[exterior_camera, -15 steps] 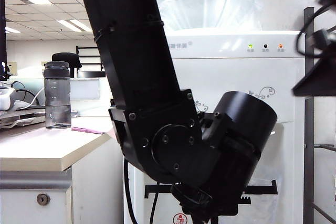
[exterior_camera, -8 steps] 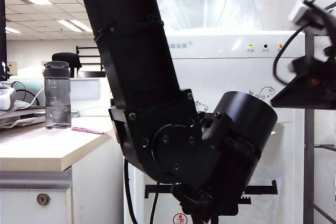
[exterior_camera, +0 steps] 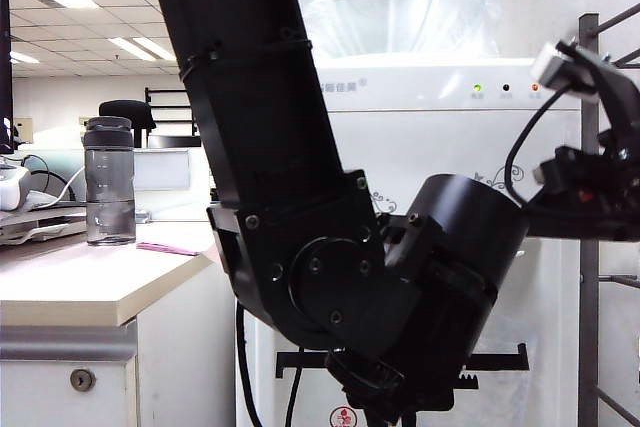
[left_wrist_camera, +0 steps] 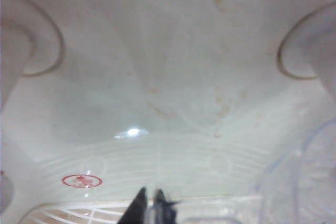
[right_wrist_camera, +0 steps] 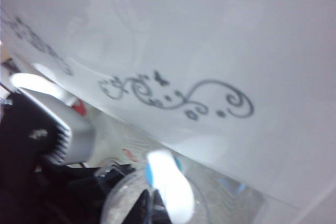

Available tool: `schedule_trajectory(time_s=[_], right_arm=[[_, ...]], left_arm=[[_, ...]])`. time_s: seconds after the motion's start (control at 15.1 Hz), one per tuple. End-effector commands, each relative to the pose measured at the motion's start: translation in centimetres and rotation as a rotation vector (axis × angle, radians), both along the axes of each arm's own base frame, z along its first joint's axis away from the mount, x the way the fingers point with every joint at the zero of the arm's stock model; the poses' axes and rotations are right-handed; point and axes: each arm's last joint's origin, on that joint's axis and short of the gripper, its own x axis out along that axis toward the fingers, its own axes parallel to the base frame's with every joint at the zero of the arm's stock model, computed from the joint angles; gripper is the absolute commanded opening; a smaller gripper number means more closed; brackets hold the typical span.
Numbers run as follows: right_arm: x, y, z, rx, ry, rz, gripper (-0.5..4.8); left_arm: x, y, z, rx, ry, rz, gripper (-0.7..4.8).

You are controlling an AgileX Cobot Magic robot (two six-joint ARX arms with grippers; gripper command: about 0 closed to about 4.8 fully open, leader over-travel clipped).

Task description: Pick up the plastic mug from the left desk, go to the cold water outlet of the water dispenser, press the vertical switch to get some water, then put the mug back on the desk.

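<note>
Left fingers (left_wrist_camera: 152, 203) pinch plastic mug (left_wrist_camera: 302, 182); right fingers (right_wrist_camera: 149, 203) closed above it.

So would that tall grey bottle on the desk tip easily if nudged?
Likely, yes: the bottle is tall and narrow. Its smooth wall may be slippery. Both the left gripper and right gripper are away at the water dispenser.

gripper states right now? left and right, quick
Left gripper: closed; the fingers grip something clear, probably the plastic mug, inside the water dispenser recess.
Right gripper: fingertips close together, looks closed on nothing, near the cold water outlet.
</note>
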Motion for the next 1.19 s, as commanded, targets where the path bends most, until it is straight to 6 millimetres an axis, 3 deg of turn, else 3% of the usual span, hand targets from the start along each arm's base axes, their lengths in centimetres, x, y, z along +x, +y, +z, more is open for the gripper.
schedule_trajectory(time_s=[0.07, 0.73, 1.19], right_arm=[[0.48, 0.01, 0.02, 0.044, -0.012, -0.065, -0.01], [0.56, -0.03, -0.13, 0.169, 0.075, -0.136, -0.01], [0.55, -0.02, -0.12, -0.06, -0.072, -0.04, -0.01]], left_arm=[[0.17, -0.27, 0.59, -0.038, -0.031, 0.025, -0.05], [0.18, -0.24, 0.6, -0.034, -0.037, 0.035, -0.05], [0.18, -0.23, 0.6, -0.031, -0.037, 0.033, -0.05]])
